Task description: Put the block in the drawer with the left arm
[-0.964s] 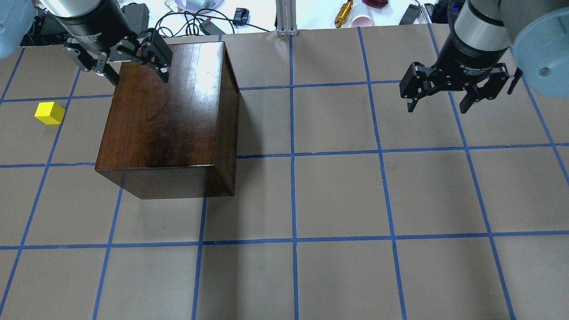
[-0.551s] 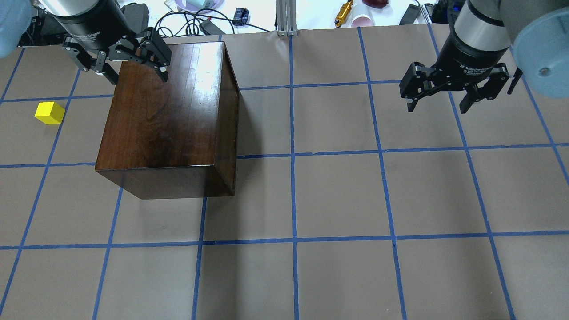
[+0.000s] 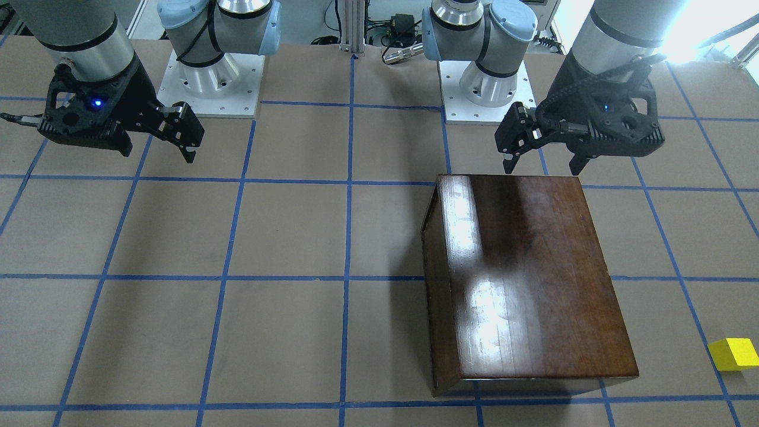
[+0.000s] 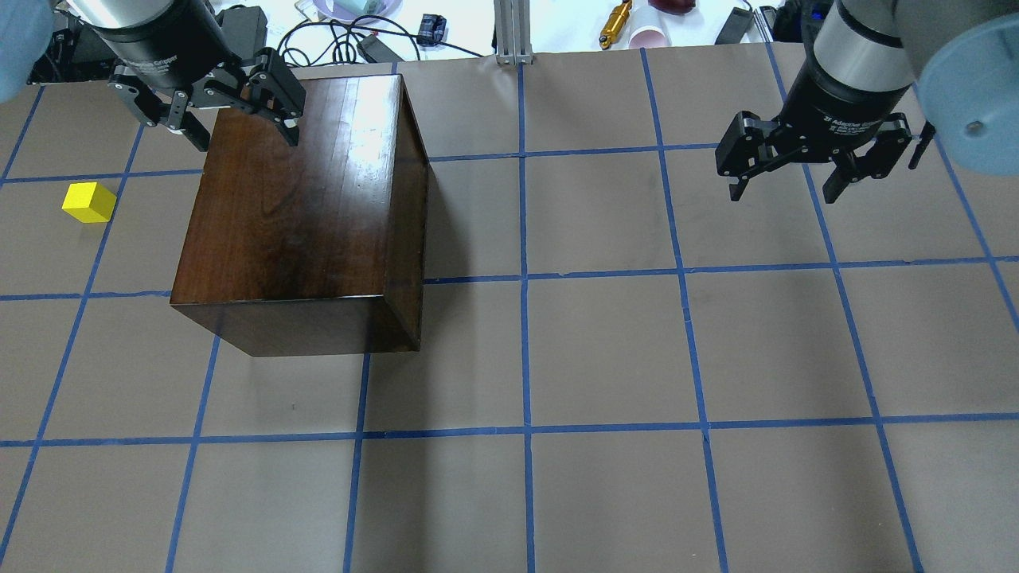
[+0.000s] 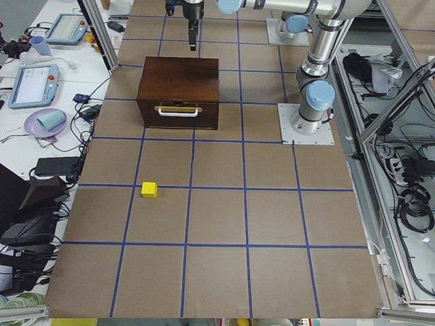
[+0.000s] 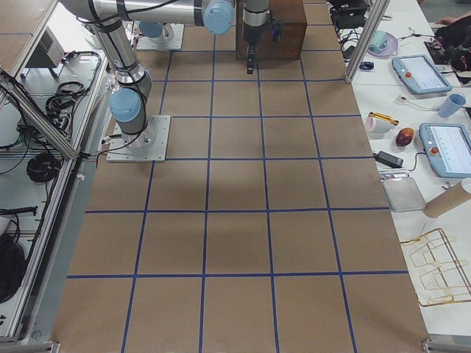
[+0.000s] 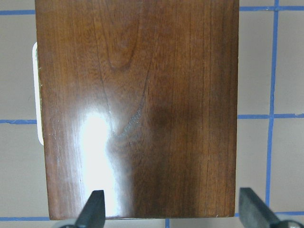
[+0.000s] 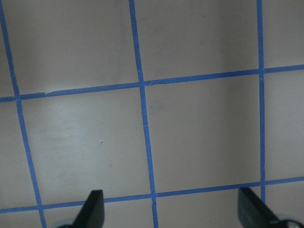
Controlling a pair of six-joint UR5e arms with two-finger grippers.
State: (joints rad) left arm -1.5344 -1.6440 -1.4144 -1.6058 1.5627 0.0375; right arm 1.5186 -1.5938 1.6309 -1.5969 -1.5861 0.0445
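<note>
Brown drawer front (image 5: 178,119), seemingly shut, shows from exterior left, not overhead.

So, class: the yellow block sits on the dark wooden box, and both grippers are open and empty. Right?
No. The yellow block lies on the table, apart from the dark wooden box, as the overhead exterior view shows. The left gripper and right gripper are open and empty.
</note>
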